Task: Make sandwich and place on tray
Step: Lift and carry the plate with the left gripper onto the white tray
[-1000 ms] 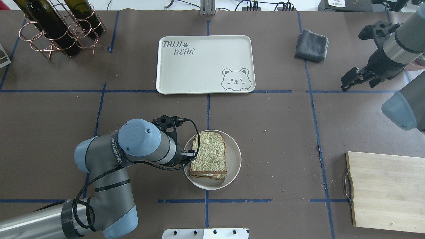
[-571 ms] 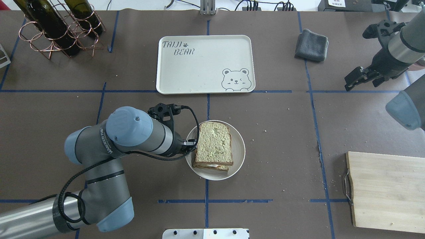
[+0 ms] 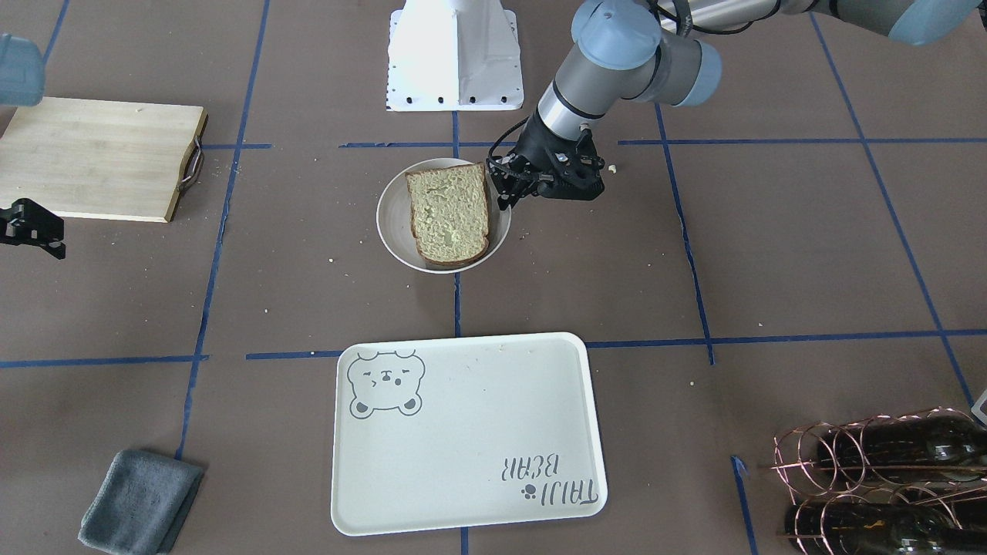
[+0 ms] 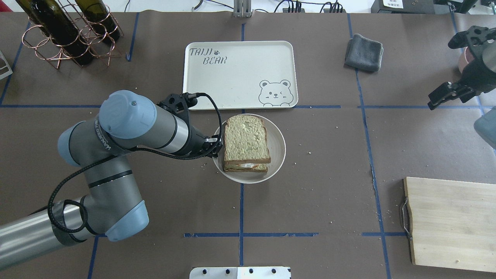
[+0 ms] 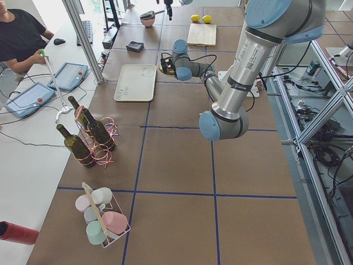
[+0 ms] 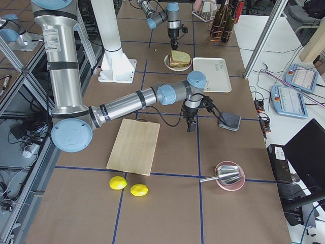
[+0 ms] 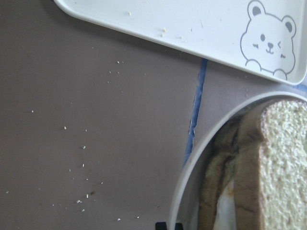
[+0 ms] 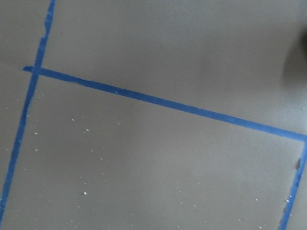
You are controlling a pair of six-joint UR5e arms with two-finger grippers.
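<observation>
A: Plate (image 4: 277, 155), sandwich (image 4: 246, 139) aboard, is travelling nearer the tray (image 4: 240, 73), with the left gripper (image 4: 216, 150) clamping its rim.
B: So it's carrying. Next, I'm judging, it's needing clearance over the tray's raised lip.

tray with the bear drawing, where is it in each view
Front-facing: tray bottom centre.
Overhead: tray top centre.
Exterior left: tray upper middle.
Exterior right: tray upper middle-right.
Left wrist: tray top edge.
Right wrist: not in view.
Shared landmark: plate with sandwich beside it.

The blue-taped brown table (image 4: 329, 174) carries the tray (image 4: 232, 85), cutting board (image 4: 449, 221), grey cloth (image 4: 363, 53) and bottle rack (image 4: 64, 40).
</observation>
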